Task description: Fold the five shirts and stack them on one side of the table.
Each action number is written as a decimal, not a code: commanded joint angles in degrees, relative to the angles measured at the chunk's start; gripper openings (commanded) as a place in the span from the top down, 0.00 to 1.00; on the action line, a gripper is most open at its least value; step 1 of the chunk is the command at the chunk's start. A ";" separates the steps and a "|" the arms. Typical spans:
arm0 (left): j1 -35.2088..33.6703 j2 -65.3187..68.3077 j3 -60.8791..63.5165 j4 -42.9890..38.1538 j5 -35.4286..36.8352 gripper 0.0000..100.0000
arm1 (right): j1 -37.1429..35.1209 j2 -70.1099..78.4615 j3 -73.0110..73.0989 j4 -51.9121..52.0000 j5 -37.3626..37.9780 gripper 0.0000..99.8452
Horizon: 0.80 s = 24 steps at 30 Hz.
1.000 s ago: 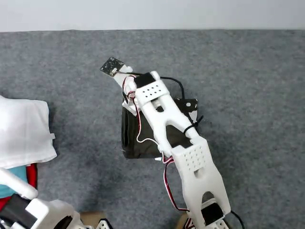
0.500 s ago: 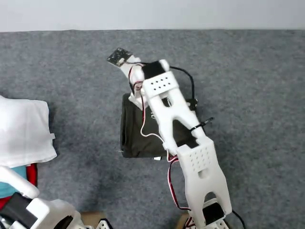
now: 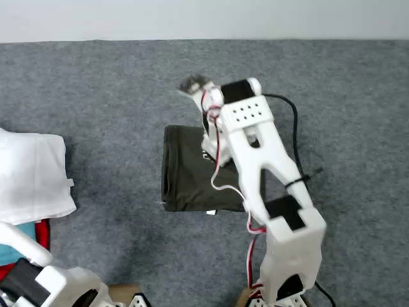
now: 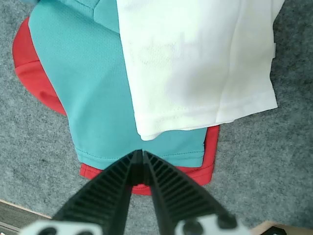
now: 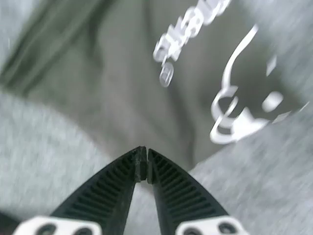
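Left gripper (image 4: 143,159): jaws pressed together, nothing held, tips over hems of stack at table's left edge. White shirt (image 4: 195,58) on top, teal shirt (image 4: 83,88) under it, red shirt (image 4: 34,73) lowest.

Right gripper (image 5: 143,164): jaws closed, empty, above dark olive shirt (image 3: 188,169).

Olive shirt: folded flat mid-table, sides square to table (image 3: 96,83) edges. Long axis unclear, arm covers its right part. Well apart from stack, grey surface showing all round it.

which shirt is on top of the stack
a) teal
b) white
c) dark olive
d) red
B: the white shirt lies over the teal shirt, which lies over the red one; the dark shirt lies apart on its own.
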 commanded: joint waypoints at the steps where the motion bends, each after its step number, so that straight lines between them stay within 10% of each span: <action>1: 0.09 -2.64 -0.31 0.35 0.53 0.99 | 2.33 -8.22 10.37 2.24 -0.70 0.99; 24: 0.18 -2.64 -0.31 0.26 0.53 0.99 | -4.09 -9.54 32.62 -14.99 -4.13 0.99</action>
